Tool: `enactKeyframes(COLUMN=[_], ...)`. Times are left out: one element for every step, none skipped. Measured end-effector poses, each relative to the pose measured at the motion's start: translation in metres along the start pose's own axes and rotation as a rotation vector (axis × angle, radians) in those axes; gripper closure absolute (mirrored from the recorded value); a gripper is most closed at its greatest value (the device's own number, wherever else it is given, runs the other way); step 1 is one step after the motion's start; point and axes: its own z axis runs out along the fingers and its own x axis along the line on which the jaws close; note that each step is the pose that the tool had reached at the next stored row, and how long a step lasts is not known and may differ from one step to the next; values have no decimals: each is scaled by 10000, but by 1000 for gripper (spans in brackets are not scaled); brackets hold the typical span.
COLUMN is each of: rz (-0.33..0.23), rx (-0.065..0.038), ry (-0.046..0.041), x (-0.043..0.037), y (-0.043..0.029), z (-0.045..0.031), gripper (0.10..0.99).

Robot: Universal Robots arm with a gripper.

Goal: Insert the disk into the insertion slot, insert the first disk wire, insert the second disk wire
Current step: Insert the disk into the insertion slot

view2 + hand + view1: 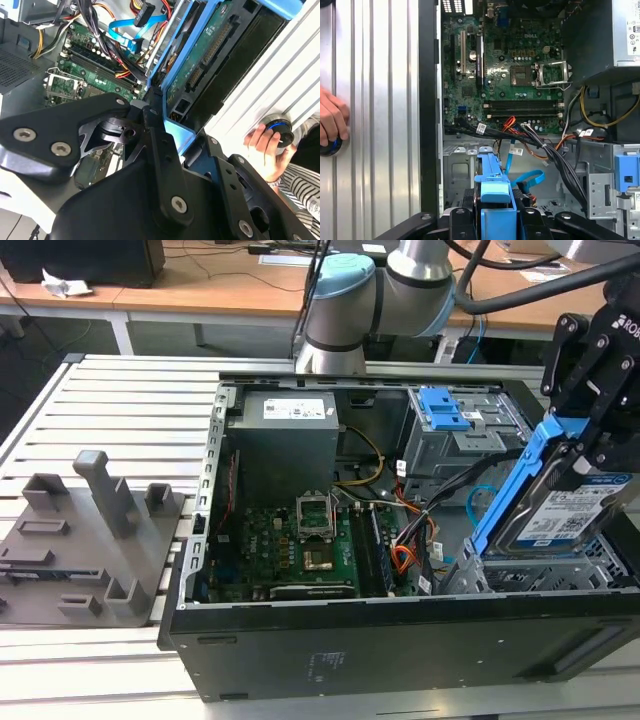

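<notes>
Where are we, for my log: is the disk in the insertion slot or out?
Not seated. The disk stands tilted, held by the gripper, its lower end at the insertion slot, mostly above it.

A green motherboard (290,540) lies inside the open computer case (400,645)

In the exterior view, the lower end of the disk (565,515) is hidden inside the insertion slot (545,575), itself partly behind the computer case (400,640) wall. The black hand (585,435) gripping the disk's blue frame is cut off at the exterior view's right edge. In the first wrist view, a person's fingers (332,120), cut off by the edge, partly cover a dark round object (329,148).
</notes>
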Motion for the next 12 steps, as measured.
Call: enactKeyframes(rz=[0,0,-1,-1,0,0,0,0,0,0,0,0], rx=[0,0,0,0,0,0,0,0,0,0,0,0], ry=[1,0,0,0,0,1,2,1,1,1,1,1], x=[0,0,0,0,-1,0,0,-1,-1,-1,-1,-1], y=[-1,-2,-3,-4,-4,-5,-6,-7,-7,-8,-8,-9], z=[25,63,75,90,111,124,152,170,186,201,215,232], gripper=[718,718,718,718,718,718,718,718,718,718,718,718])
